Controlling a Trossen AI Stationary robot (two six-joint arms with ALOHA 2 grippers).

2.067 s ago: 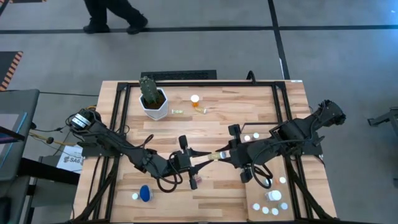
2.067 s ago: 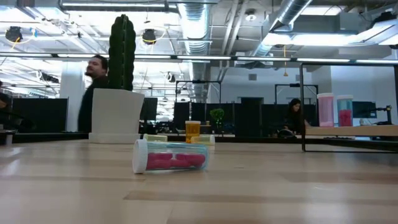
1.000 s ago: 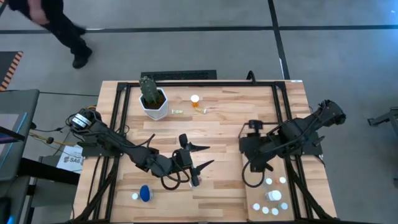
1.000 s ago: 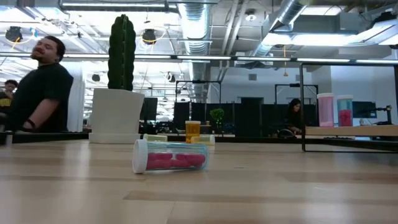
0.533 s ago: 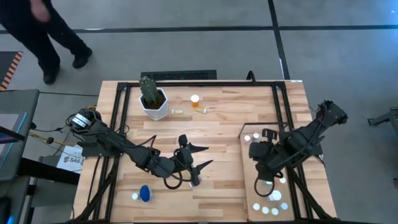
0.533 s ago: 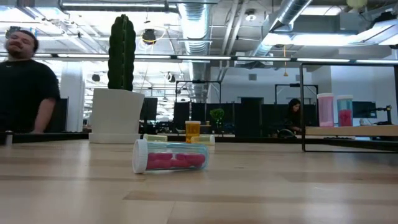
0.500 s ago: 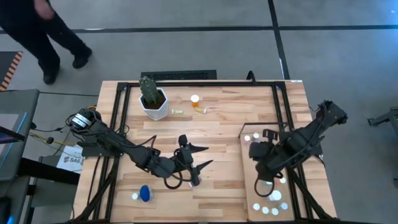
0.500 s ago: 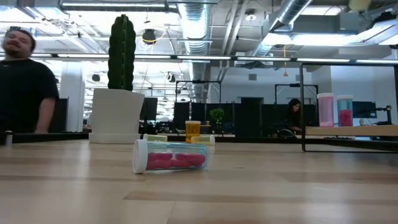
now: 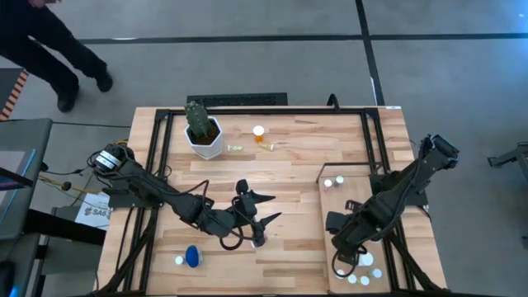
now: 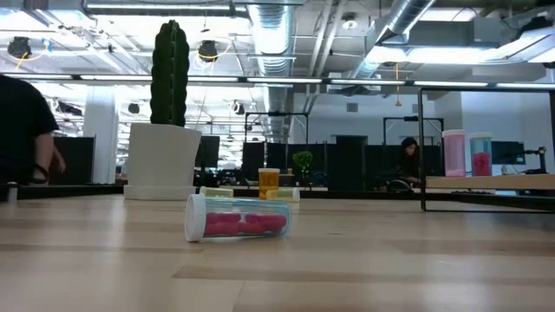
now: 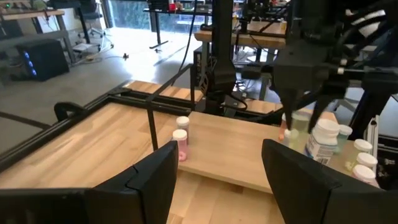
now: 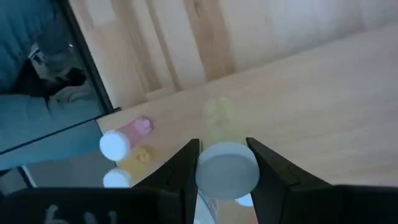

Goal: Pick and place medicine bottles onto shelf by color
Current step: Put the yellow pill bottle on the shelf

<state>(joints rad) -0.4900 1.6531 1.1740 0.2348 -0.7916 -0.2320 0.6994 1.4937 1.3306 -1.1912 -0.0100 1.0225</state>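
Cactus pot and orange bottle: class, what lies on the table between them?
In the high view, a small yellow-green vial lies between the cactus pot and orange bottle.

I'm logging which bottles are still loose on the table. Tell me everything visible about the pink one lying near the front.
The pink bottle is a small clear-walled vial packed with pink contents and closed by a white cap at one end. It lies on its side on the planked tabletop, long axis across the low view, cap toward the cactus pot's side. From above it shows by the left pincer, whose jaws stand open beside it without gripping it. Only the table touches it, as far as the views show.
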